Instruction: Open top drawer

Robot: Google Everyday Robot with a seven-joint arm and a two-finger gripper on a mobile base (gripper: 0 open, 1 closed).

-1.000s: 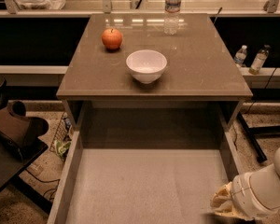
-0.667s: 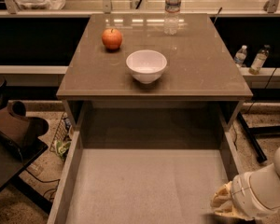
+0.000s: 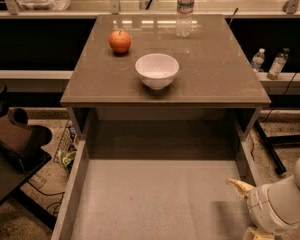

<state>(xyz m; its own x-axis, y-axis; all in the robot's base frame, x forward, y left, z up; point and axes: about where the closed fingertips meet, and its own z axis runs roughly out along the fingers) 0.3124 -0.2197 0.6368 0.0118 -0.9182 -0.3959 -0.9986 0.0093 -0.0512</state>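
The top drawer stands pulled far out from under the cabinet top, showing a broad flat grey interior with nothing in it. Its front and handle are below the frame's bottom edge, out of view. My gripper is at the bottom right, over the drawer's right front corner, on a white arm. One pale fingertip points left over the drawer floor; the other is cut off at the bottom edge.
On the cabinet top stand a white bowl, a red apple and a water bottle. A dark chair is at the left. Two small bottles sit on a ledge at the right.
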